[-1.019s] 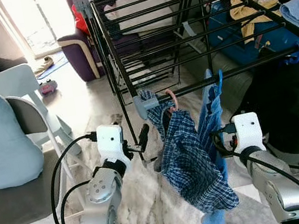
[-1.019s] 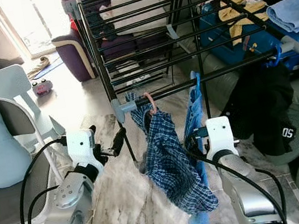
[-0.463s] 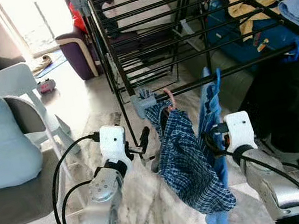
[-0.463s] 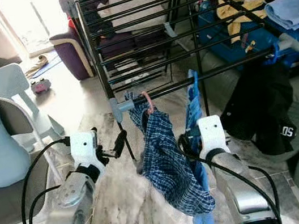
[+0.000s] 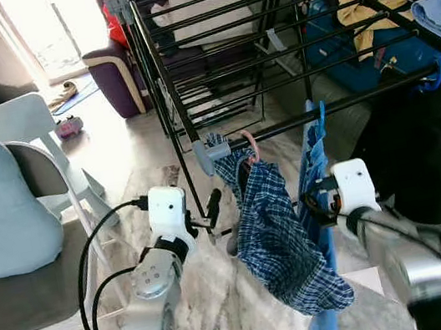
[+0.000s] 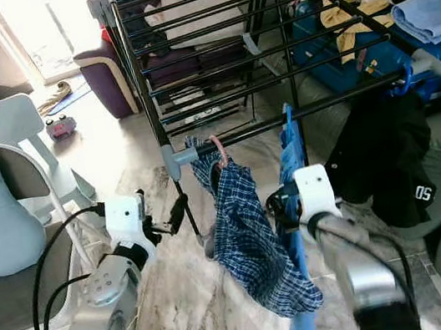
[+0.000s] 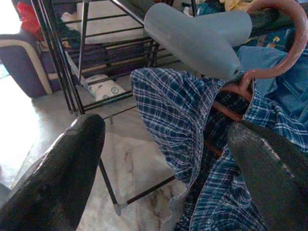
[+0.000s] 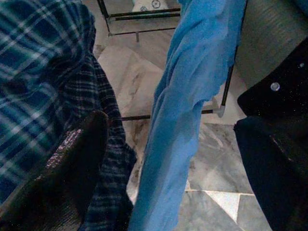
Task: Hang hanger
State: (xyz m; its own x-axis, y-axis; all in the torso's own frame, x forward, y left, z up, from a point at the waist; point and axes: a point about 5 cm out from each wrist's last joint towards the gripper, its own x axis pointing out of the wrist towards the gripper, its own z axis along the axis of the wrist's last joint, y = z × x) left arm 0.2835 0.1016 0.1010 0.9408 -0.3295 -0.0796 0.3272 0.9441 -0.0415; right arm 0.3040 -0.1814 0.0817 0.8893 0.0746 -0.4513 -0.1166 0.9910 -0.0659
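Your left gripper (image 7: 163, 159) and right gripper (image 8: 168, 168) are both spread, the right one with the blue garment between its fingers, and the right arm has drawn back slightly. Beyond them the hanger (image 5: 248, 145) stays hooked on the rail (image 5: 346, 103), shirt (image 5: 278, 231) hanging: likely done.

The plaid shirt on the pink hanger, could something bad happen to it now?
Maybe. The pink hanger hooks the front bar right at its end, by the gray corner piece, so a bump might slide it off. The left claw is open beside the plaid shirt and could snag the cloth. The right claw, also open, has the blue garment between its fingers and might tug it down.
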